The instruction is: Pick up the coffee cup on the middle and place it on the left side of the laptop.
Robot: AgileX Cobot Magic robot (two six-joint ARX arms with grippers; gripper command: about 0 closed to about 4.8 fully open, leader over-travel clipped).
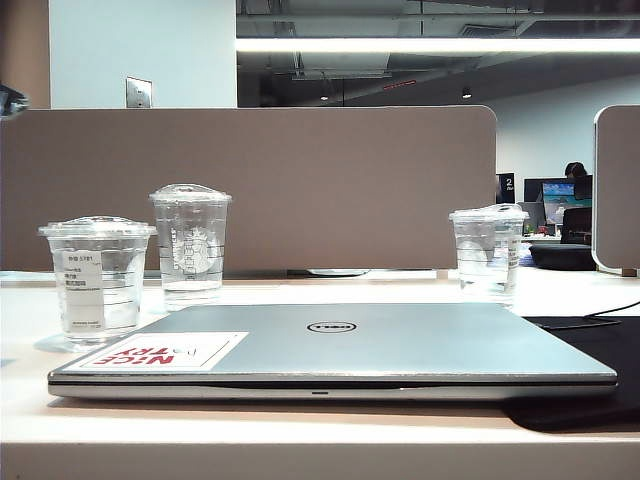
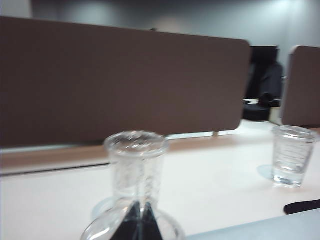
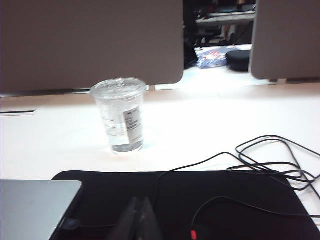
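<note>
An open-plan office is shown. A white table (image 1: 300, 430) is backed by grey-brown partition panels (image 1: 250, 185), w/ another panel (image 1: 618, 190) at the right. Beyond, a seated person (image 1: 576, 171) is seen at lit monitors (image 1: 556, 192). Exposed ceiling ducts and a strip light (image 1: 440, 45) are visible overhead. A Dell laptop (image 1: 335, 350) and black desk mat (image 3: 200, 200) w/ cables (image 3: 270, 160) are laid out.

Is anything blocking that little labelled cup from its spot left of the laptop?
Nothing visible: the coffee cup already stands left of the laptop, the taller logo cup behind it, apart. The left gripper, shut, is close by the coffee cup; the right gripper, shut, is over the black mat.
</note>
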